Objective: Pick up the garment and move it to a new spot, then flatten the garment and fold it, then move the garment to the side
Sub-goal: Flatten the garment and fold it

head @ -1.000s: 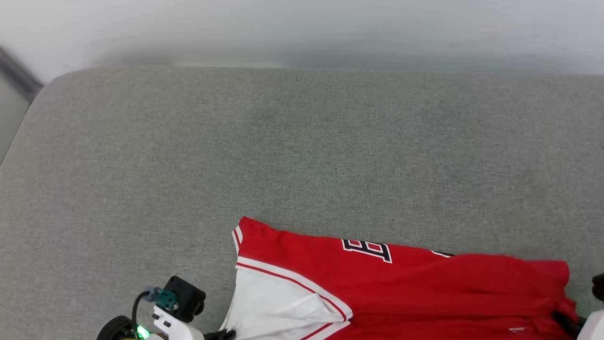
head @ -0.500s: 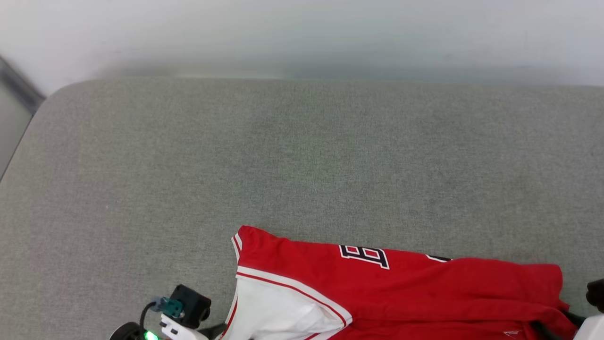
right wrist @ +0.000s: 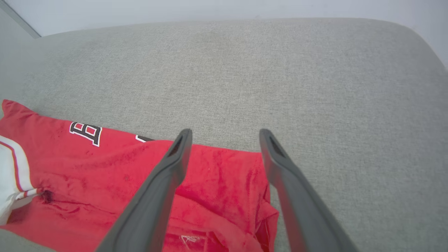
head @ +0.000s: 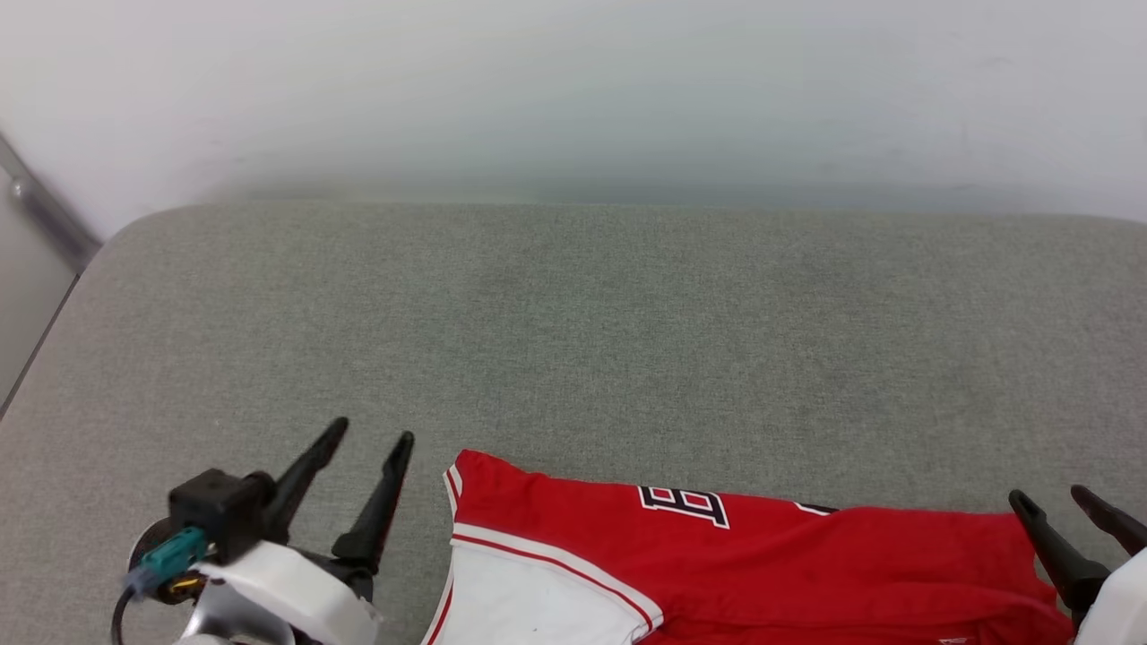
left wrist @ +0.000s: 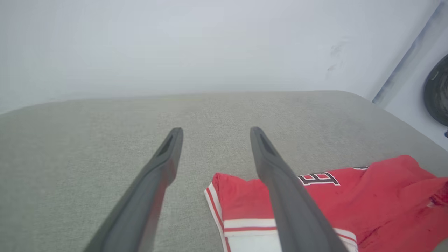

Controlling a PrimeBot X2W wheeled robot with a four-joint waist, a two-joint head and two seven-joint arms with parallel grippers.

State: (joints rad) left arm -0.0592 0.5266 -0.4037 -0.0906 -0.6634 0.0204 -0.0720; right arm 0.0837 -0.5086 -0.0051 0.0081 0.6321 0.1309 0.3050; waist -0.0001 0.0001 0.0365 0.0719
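Jaws wide x2, garment (head: 762, 555) free

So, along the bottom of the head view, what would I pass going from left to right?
left gripper, fingers spread → garment, white sleeve first, then red body → right gripper, fingers spread, at the garment's right edge.

Garment (head: 806, 564) on the cushion (head: 573, 340), left gripper (head: 373, 429) just beside its left end, right gripper (head: 1047, 493) at its right end
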